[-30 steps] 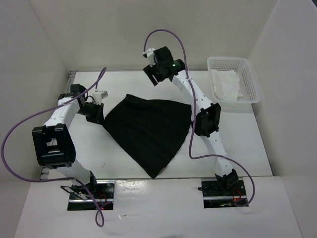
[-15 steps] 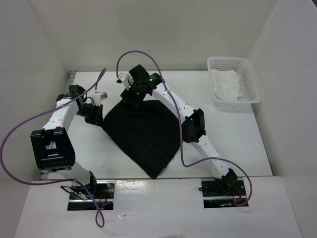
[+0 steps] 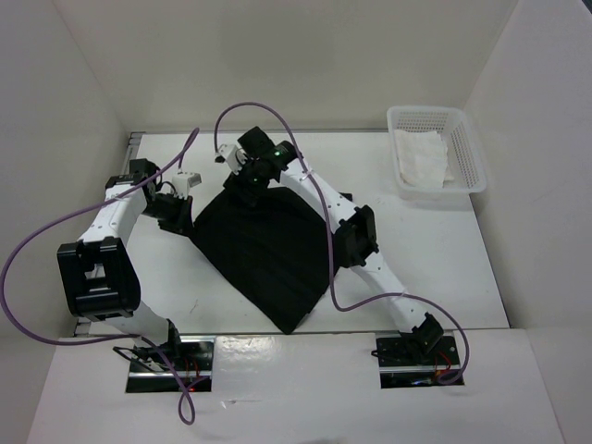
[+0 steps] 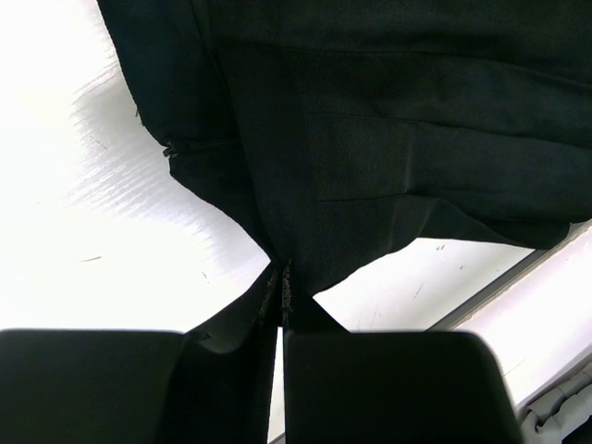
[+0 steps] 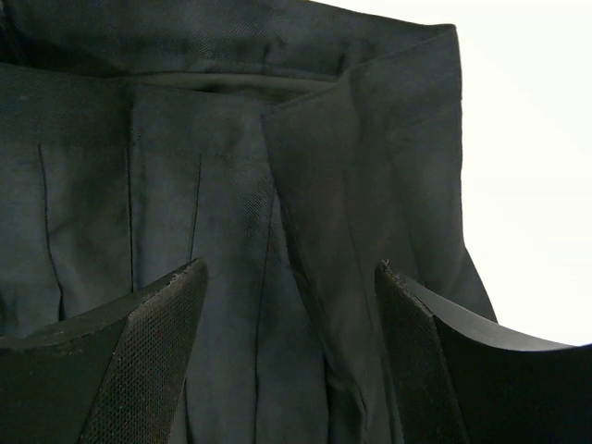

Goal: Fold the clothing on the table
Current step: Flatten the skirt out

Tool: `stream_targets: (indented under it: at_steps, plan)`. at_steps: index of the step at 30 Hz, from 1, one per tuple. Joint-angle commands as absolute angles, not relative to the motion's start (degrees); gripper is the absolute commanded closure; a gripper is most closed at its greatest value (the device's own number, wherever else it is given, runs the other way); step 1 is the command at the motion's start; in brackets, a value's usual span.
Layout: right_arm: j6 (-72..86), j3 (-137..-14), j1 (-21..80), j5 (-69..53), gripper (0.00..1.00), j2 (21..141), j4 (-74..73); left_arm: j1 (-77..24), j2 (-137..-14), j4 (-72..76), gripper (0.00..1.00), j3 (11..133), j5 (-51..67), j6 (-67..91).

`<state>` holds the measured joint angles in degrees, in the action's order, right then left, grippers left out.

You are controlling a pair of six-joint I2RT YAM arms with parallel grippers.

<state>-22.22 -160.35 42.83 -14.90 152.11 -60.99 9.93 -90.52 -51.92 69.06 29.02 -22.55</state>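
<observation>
Across mid tabletop (image 3: 435, 268) lies the black skirt (image 3: 268, 250); left end effector (image 4: 280, 277) clamps a corner, right end effector (image 5: 289, 268) gapes empty above its waistband (image 5: 277, 42), where a shallow bite could catch one layer only.

No lettering, label, brand mark or number legible in any view. Looked over the skirt (image 3: 268, 245), the table (image 3: 444, 268) and the basket (image 3: 474, 162): nothing readable on any of them.
</observation>
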Motion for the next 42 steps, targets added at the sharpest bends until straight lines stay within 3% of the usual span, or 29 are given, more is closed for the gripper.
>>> stream_targets:
  at_steps: [1,10,14,15,16,18,20,21,24,25,30,33,42]
  plan:
    - [-22.8,-163.7,44.4,-16.2,0.22,153.9,-61.6,10.3,-89.9,-53.4,0.93,69.3,31.5,-24.4]
    - [-20.6,-166.5,45.0,-15.6,0.28,157.7,-58.6,10.3,-89.9,-53.4,0.93,68.7,32.5,-25.0]
    - [-20.0,-167.0,45.0,-13.8,0.39,158.2,-57.1,10.3,-89.9,-53.4,0.93,68.7,33.0,-25.0]
    - [-20.0,-167.0,45.0,-13.2,0.48,158.2,-56.6,10.3,-89.9,-54.0,0.93,68.7,33.0,-25.0]
    - [-19.3,-167.0,45.0,-12.4,0.73,158.2,-55.9,10.3,-89.9,-54.0,0.93,68.7,33.0,-25.0]
    - [-18.5,-167.0,45.0,-10.6,0.98,158.2,-55.3,10.3,-89.4,-54.0,0.93,68.7,33.0,-24.4]
    - [-18.5,-167.0,45.0,-9.3,1.00,155.8,-56.0,10.3,-88.9,-54.0,0.90,68.7,33.0,-23.9]
    - [-18.5,-166.1,45.0,-9.3,1.00,152.7,-56.8,10.3,-88.9,-54.0,0.77,68.7,32.5,-23.9]
    - [-19.8,-162.9,45.0,-8.6,1.00,145.9,-56.8,10.9,-86.8,-54.0,0.54,68.7,31.9,-23.4]
    - [-19.8,-160.4,45.0,-7.6,1.00,140.7,-56.0,10.9,-86.3,-54.0,0.40,68.7,31.9,-23.4]
    - [-22.8,-150.7,45.5,-5.4,1.00,124.3,-53.5,12.0,-80.9,-52.8,0.08,69.3,29.5,-21.4]
    - [-23.5,-143.7,45.5,-3.5,1.00,115.9,-53.5,13.2,-78.4,-52.3,0.03,69.3,28.0,-20.7]
    - [-25.2,-129.7,45.5,2.5,1.00,100.4,-50.8,14.9,-71.1,-50.2,0.00,65.7,27.4,-17.1]
